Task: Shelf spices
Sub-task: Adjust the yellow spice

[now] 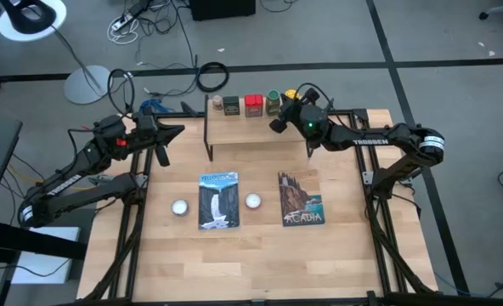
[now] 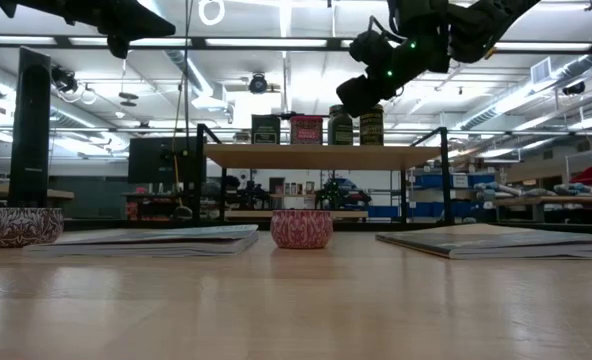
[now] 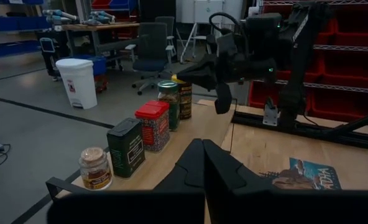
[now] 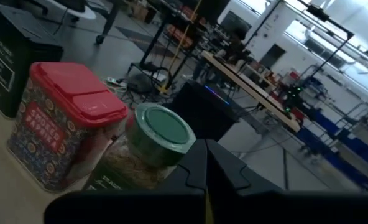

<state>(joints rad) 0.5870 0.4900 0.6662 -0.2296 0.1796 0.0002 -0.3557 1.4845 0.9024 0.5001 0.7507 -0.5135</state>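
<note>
Spices point(image 1: 253, 104) in row on shelf point(image 1: 256, 129); books point(image 1: 218, 201) before shelf.

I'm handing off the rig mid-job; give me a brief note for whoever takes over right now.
Left gripper: shut, empty, held above the table off the shelf's left end.
Right gripper: shut, empty, just beside the yellow-capped jar at the shelf's right end.
On the shelf, along its back edge: tiny brown jar, dark square tin, red boxy tin, green jar, yellow-capped jar.
Done: all five spices are on the shelf.
Left: probably only pulling both arms back.
</note>
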